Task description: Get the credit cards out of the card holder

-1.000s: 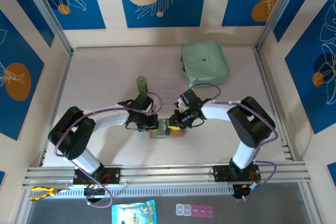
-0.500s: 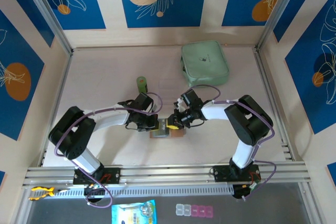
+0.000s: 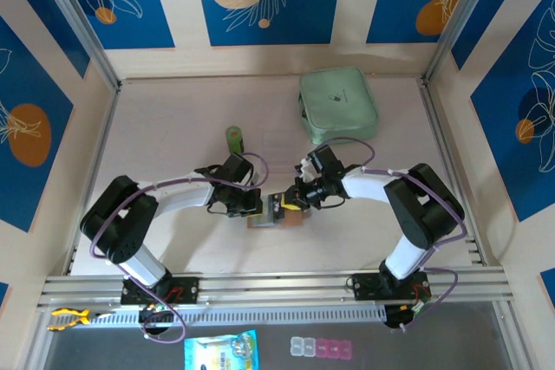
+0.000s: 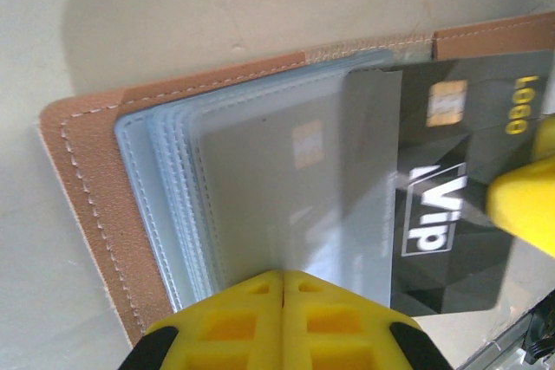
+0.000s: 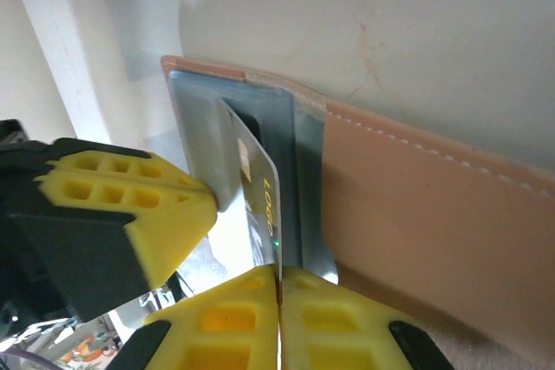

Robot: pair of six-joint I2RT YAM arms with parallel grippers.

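Observation:
The tan leather card holder point(image 3: 264, 221) lies open on the table between both grippers, its clear pockets point(image 4: 251, 171) fanned out. A dark credit card point(image 4: 451, 214) with "VIP" print and a gold chip sticks halfway out of a pocket. My right gripper point(image 5: 279, 273) is shut on that card's point(image 5: 263, 192) outer edge; in the left wrist view one of its yellow fingers point(image 4: 525, 205) shows at the card's right side. My left gripper point(image 4: 284, 276) is shut on a clear pocket leaf of the card holder point(image 5: 416, 214), pinning it. From above, the left gripper point(image 3: 254, 207) and right gripper point(image 3: 289, 203) nearly meet.
A mint-green zip pouch point(image 3: 338, 104) lies at the back right of the table. A small green cylinder point(image 3: 234, 138) stands behind the left gripper. A metal rail point(image 3: 277, 288) runs along the near edge.
The right gripper's jaws have closed onto the dark card's edge. Its arm shifted slightly to the right. The left gripper and card holder stayed put.

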